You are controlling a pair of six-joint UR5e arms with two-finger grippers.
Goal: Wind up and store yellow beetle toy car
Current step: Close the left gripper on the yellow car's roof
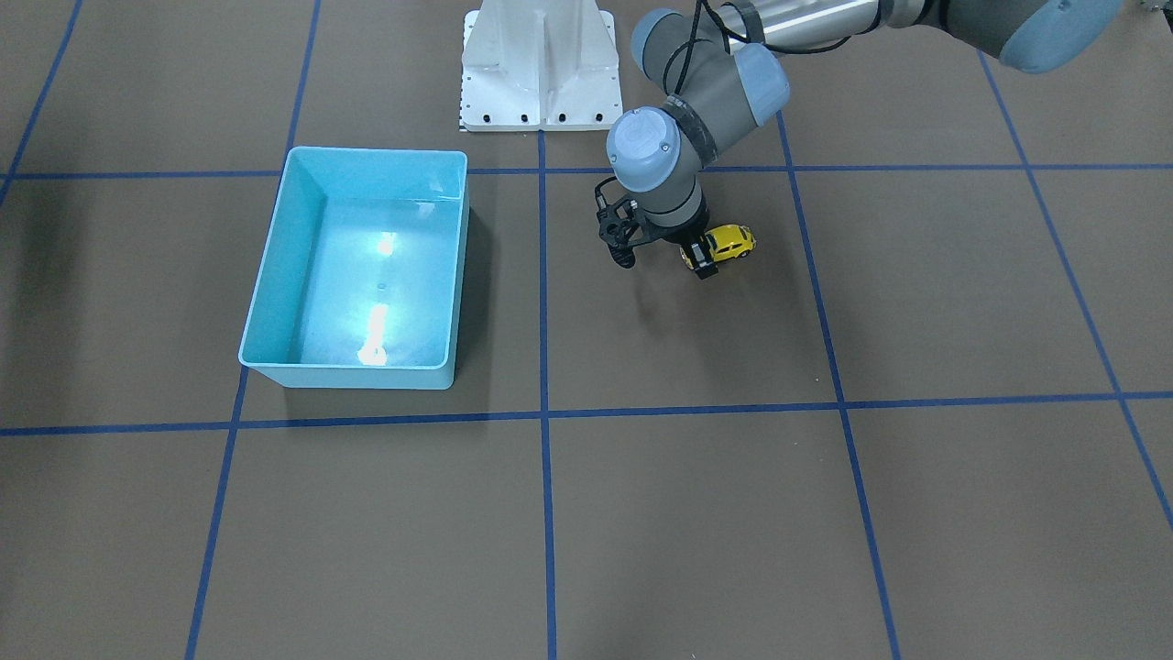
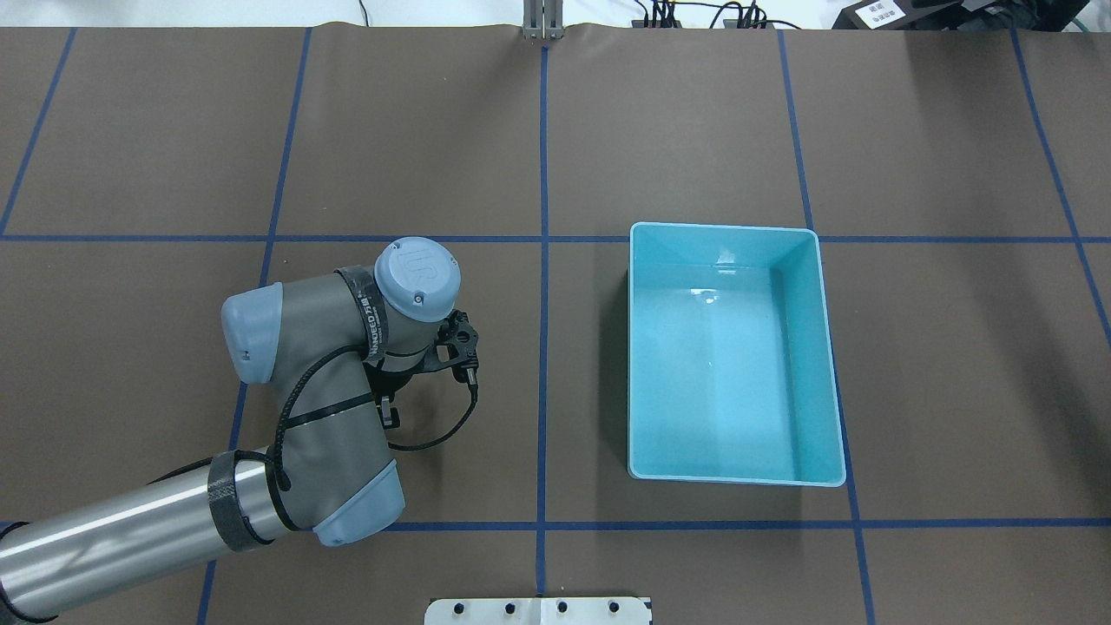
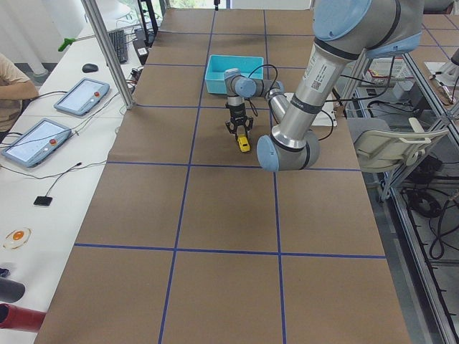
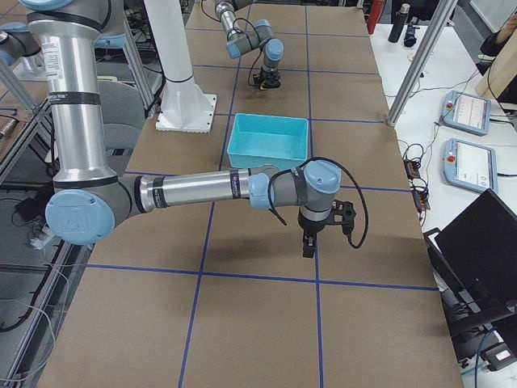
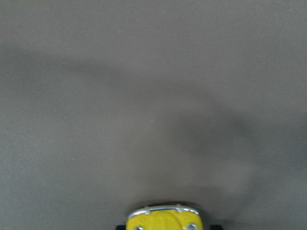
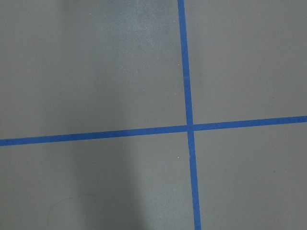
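Squarely placed: left gripper over the car's bin-side end

Yellow beetle toy car point(image 1: 733, 242) sits on the table point(image 1: 916, 302), long axis along the robot's left-right line. Left gripper point(image 1: 699, 252) hangs over its right-hand end, jaws parted across the car's width, nothing held. Turquoise bin point(image 1: 279, 234) lies further right, past a blue tape line point(image 1: 542, 302). Right gripper point(image 4: 308, 245) is well apart; its opening cannot be told.
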